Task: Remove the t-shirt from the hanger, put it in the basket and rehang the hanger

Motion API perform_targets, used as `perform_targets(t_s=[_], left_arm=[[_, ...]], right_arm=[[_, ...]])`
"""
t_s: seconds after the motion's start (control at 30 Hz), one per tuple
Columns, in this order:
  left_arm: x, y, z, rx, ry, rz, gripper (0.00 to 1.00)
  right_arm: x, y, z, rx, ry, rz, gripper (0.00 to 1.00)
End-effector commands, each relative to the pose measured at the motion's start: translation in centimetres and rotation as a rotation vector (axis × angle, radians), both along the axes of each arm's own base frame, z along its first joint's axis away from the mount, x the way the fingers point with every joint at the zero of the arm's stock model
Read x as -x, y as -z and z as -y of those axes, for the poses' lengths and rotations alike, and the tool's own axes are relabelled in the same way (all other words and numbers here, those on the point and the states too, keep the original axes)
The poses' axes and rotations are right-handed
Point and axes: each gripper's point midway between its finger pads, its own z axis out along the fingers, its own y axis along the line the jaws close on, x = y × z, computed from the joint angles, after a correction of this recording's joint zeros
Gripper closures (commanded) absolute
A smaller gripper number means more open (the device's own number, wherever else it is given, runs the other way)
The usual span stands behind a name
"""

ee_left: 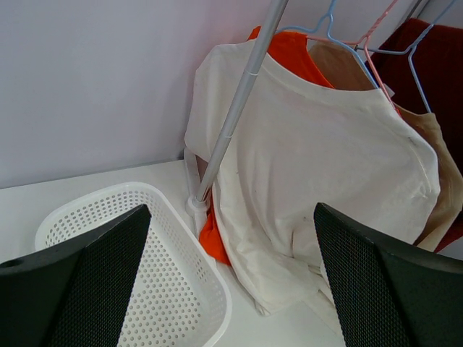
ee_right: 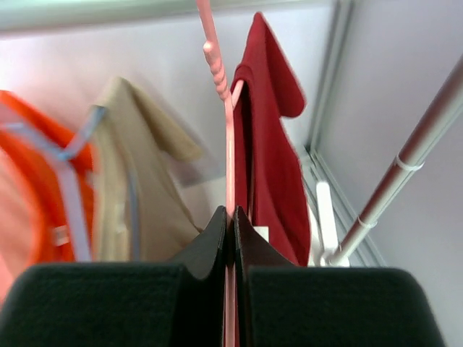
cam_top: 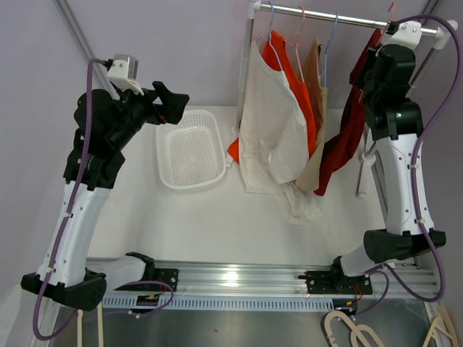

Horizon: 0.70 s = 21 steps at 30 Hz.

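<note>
A red t-shirt (cam_top: 346, 137) hangs on a pink hanger (ee_right: 221, 108) at the right end of the rail (cam_top: 340, 13). My right gripper (cam_top: 376, 45) is raised up at the rail. In the right wrist view it (ee_right: 233, 217) is shut on the pink hanger's thin stem, with the red t-shirt (ee_right: 271, 159) just right of the jaws. My left gripper (cam_top: 177, 101) is open and empty above the white basket's far left corner. In the left wrist view it (ee_left: 231, 289) faces the cream shirt (ee_left: 318, 159).
A white perforated basket (cam_top: 165, 155) lies on the table left of the rack. Cream (cam_top: 268, 123), orange (cam_top: 300, 101) and tan (cam_top: 318, 108) shirts hang on blue and pink hangers left of the red one. Rack posts (cam_top: 247, 65) stand at both ends.
</note>
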Motion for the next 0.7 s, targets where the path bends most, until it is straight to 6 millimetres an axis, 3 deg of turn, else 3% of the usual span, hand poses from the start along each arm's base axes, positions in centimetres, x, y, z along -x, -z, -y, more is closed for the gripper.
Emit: perform_targets(t_s=[0.0, 0.1, 0.2, 0.23, 0.3, 0.33, 0.43, 0.47, 0.53, 0.57, 0.63, 0.67], left_arm=[[0.7, -1.3, 0.1, -0.013, 0.0, 0.054, 0.0], [0.9, -1.3, 0.2, -0.017, 0.001, 0.06, 0.01], [1.2, -1.5, 0.5, -0.016, 0.01, 0.064, 0.0], [1.3, -1.4, 0.5, -0.018, 0.012, 0.06, 0.0], [1.6, -1.4, 1.3, -0.03, 0.024, 0.062, 0.01], [1.6, -1.0, 1.3, -0.042, 0.007, 0.045, 0.0], [3.1, -1.3, 3.9, -0.095, 0.068, 0.068, 0.01], [4.1, -1.5, 5.0, -0.102, 0.079, 0.081, 0.01], [5.5, -1.7, 6.2, -0.114, 0.114, 0.109, 0.01], [6.6, -1.0, 8.0, -0.126, 0.162, 0.122, 0.01], [8.3, -1.1, 9.4, -0.128, 0.204, 0.172, 0.01], [10.4, -2.6, 10.5, -0.111, 0.247, 0.249, 0.01]], right_arm=[[4.5, -8.4, -0.9, 0.048, -0.052, 0.231, 1.0], [6.1, -8.7, -1.1, 0.044, -0.041, 0.232, 1.0], [7.5, -7.7, -0.9, 0.036, -0.039, 0.198, 1.0], [7.5, -6.3, -1.0, 0.022, -0.041, 0.161, 1.0], [8.8, -5.8, -0.8, -0.001, -0.039, 0.153, 1.0], [9.0, -4.4, -1.0, -0.026, -0.04, 0.119, 1.0], [11.0, -3.6, -0.9, -0.075, -0.039, 0.117, 1.0], [11.2, -2.7, -1.0, -0.099, -0.037, 0.103, 1.0], [12.7, -2.4, -0.9, -0.13, -0.024, 0.102, 1.0], [13.0, -1.9, -0.9, -0.165, -0.015, 0.099, 1.0], [14.3, -1.8, -1.1, -0.203, -0.009, 0.113, 1.0], [14.5, -1.3, -1.3, -0.229, -0.004, 0.113, 1.0]])
